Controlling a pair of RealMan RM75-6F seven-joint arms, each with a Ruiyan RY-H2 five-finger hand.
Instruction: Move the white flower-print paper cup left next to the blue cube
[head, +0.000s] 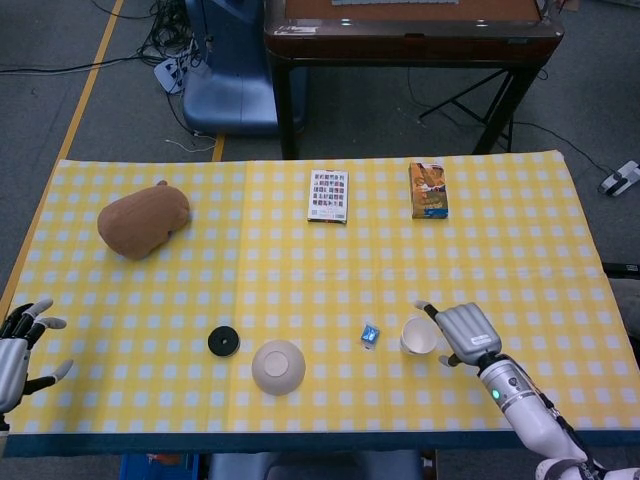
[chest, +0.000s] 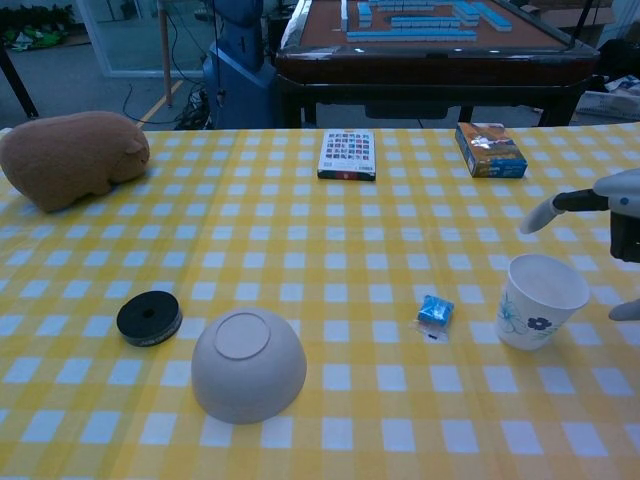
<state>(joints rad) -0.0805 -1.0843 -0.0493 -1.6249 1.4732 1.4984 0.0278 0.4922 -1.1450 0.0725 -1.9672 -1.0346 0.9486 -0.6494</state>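
The white flower-print paper cup stands upright near the table's front, right of centre. A small blue cube lies just to its left, a short gap between them. My right hand hovers right beside the cup's right side with its fingers spread, holding nothing; I cannot tell whether it touches the cup. My left hand sits off the table's front left corner, fingers apart and empty; the chest view does not show it.
An upturned white bowl and a black disc lie left of the cube. A brown plush toy sits far left. A printed card box and an orange-blue box lie at the back.
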